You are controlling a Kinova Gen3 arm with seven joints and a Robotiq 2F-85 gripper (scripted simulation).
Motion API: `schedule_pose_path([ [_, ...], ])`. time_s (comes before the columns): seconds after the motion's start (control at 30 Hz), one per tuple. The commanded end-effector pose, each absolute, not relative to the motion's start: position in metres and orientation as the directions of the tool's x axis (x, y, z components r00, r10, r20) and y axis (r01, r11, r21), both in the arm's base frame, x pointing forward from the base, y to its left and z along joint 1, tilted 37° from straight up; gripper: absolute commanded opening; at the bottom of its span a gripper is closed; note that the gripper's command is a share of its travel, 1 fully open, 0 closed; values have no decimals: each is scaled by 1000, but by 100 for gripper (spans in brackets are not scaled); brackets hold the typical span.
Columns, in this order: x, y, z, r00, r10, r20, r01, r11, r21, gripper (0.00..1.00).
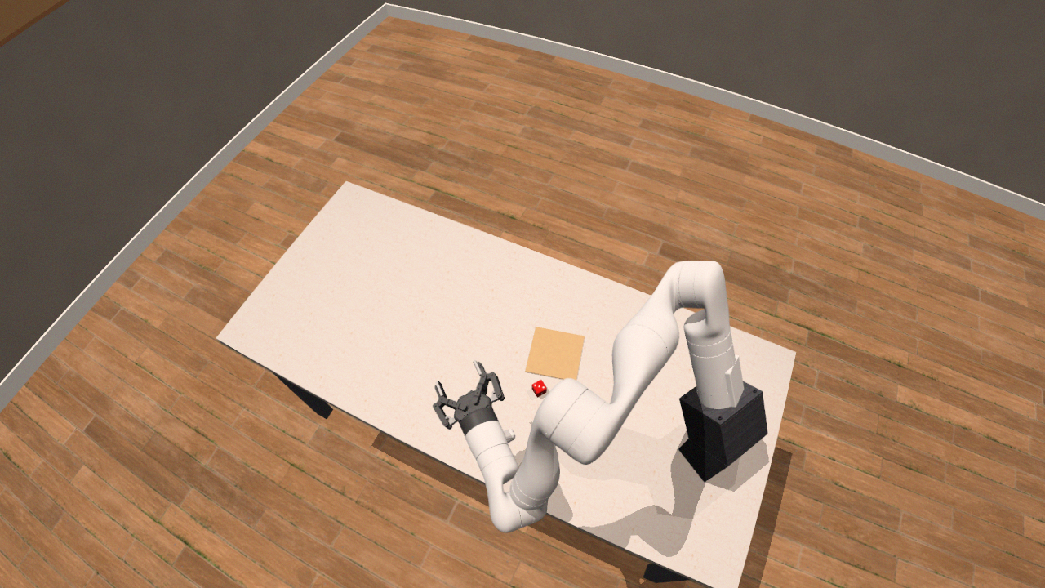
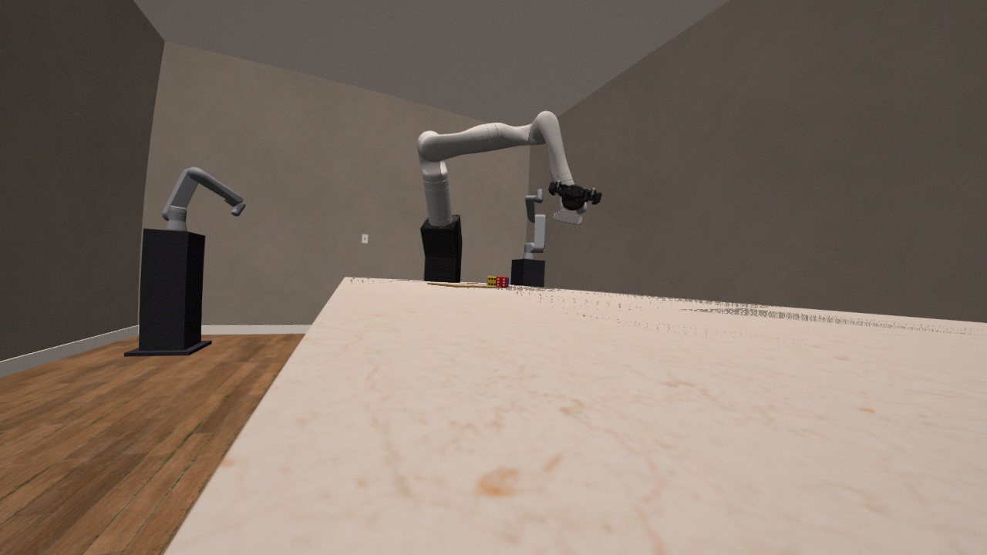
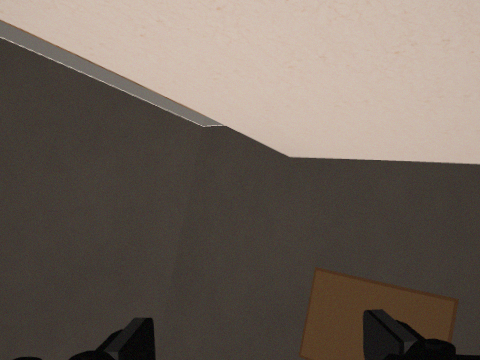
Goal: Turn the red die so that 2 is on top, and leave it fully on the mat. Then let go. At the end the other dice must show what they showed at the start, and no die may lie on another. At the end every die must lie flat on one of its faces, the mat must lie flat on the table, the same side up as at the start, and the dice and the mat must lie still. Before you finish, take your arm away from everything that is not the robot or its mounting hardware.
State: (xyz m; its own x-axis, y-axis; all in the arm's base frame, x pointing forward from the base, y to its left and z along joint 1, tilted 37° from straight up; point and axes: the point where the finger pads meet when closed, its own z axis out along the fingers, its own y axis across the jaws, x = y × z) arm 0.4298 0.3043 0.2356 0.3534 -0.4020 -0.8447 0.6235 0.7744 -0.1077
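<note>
On the desk (image 1: 380,285), going left to right in the top view: the pincer (image 1: 469,393) hangs above the near edge, spread to its widest and holding nothing. Next comes the red die (image 1: 539,388), lying on the bare desk just off the near edge of the tan mat (image 1: 555,352), not on it. The arm's black base (image 1: 752,431) stands at the right end. The exterior view shows a yellow die (image 2: 490,280) touching or just beside the red one; the arm hides it from above.

That closeness is the main risk: wide-spread fingers coming down on the red die could nudge the yellow one and change its face. Sliding the die onto the mat could also ruck or shift the thin mat. Which face is up cannot be read.
</note>
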Motion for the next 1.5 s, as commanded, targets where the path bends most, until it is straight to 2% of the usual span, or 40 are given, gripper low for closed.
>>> schedule_pose_path([
  [0.0, 429, 305, 236, 355, -401, -845, 623, 775, -106, 100],
  [0.8, 436, 297, 236, 313, -404, -859, 636, 761, -127, 100],
  [1.03, 460, 263, 230, 131, -403, -906, 670, 709, -219, 100],
  [1.1, 460, 263, 230, 131, -403, -906, 670, 709, -219, 100],
  [1.47, 494, 180, 198, -343, -294, -892, 602, 660, -449, 100],
])
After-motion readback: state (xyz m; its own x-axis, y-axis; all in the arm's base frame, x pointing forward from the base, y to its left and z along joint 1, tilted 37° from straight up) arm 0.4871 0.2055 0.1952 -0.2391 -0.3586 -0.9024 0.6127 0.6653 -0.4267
